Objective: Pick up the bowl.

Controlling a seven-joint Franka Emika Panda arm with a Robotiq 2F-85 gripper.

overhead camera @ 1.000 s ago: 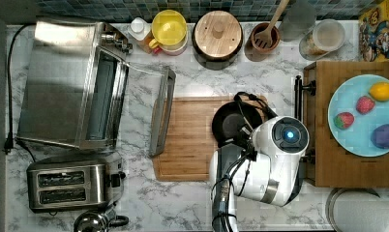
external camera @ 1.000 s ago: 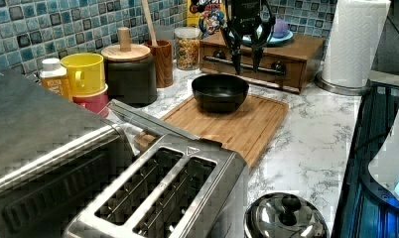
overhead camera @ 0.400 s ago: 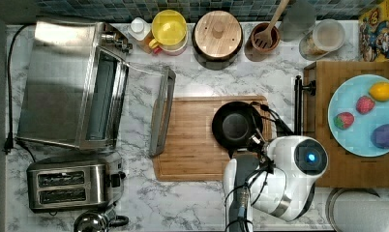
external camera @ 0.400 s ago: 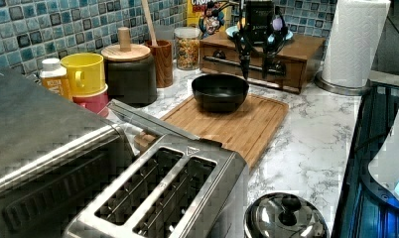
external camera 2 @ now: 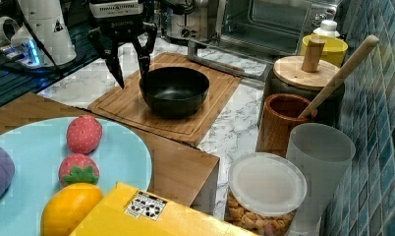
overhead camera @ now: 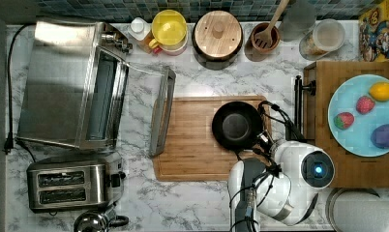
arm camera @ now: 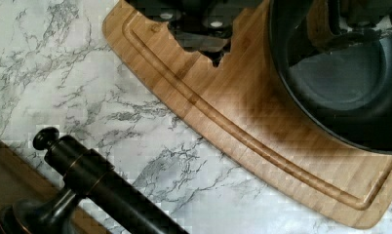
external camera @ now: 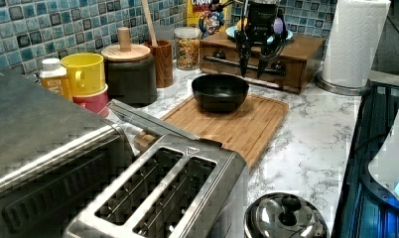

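Observation:
The black bowl (overhead camera: 237, 125) stands on the wooden cutting board (overhead camera: 192, 145), near the board's edge on the top view's right. In the right view my gripper (external camera 2: 132, 78) hangs open above the bowl's (external camera 2: 175, 88) near-left rim, one finger (external camera 2: 143, 69) over the bowl and the other out over the board. The wrist view has one fingertip (arm camera: 211, 46) above the board and the other above the bowl (arm camera: 350, 83), the jaws still higher than the rim. In the left view the gripper (external camera: 251, 72) is just behind the bowl (external camera: 220, 91).
A wooden box (overhead camera: 328, 159) with a dark drawer handle (arm camera: 87, 180) and a blue fruit plate (overhead camera: 362, 116) stands close beside the gripper. The lidded pot (overhead camera: 217, 33), yellow cup (overhead camera: 169, 28) and utensil holder (overhead camera: 263, 41) line the back wall. The toaster oven's open door (overhead camera: 161, 111) borders the board.
The arm has swung toward the top view's right and the gripper has come down a little, still above the bowl's rim. The bowl has not moved.

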